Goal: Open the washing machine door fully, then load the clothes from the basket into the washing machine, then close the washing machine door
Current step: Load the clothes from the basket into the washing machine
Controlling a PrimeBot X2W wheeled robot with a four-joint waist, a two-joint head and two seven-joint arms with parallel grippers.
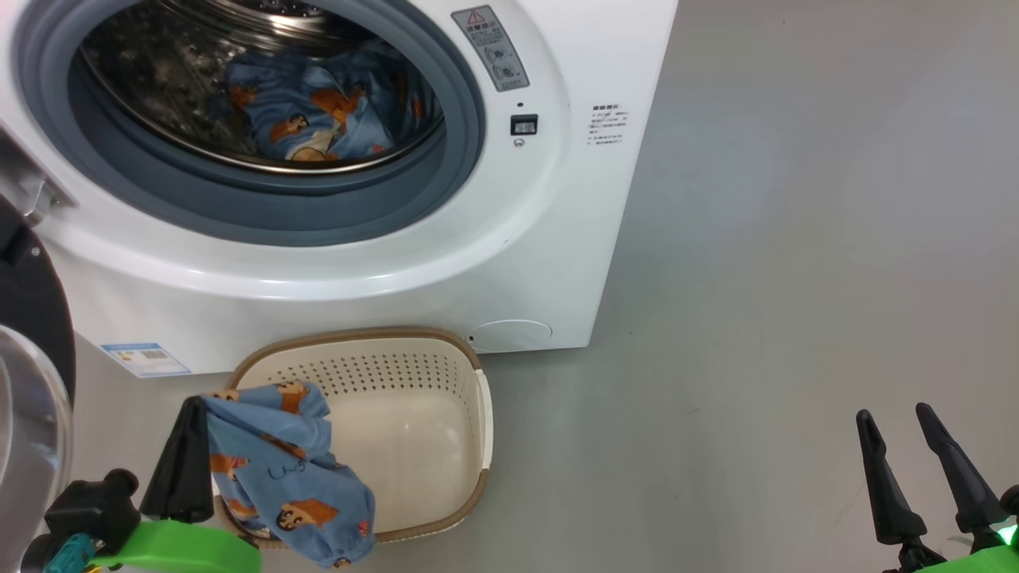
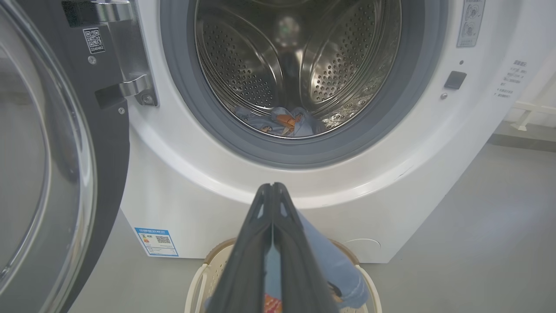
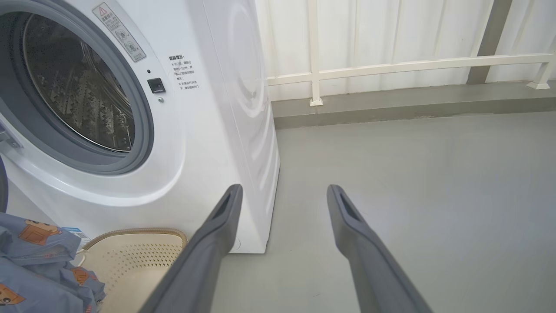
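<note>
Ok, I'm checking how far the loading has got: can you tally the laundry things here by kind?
Clothes: 2, the loaded garment and the held garment, in the fingers of the left gripper.
Basket: 1
Washing machine: 1
Total: 4

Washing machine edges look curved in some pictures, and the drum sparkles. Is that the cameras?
Yes, mostly. Left wrist view: the wide lens bows the washing machine front, and the steel drum mirrors bright spots. Right wrist view: its side wall bulges and the right hand looks stretched. Head view: straighter lines, soft even light, faint shadows by the basket.
</note>
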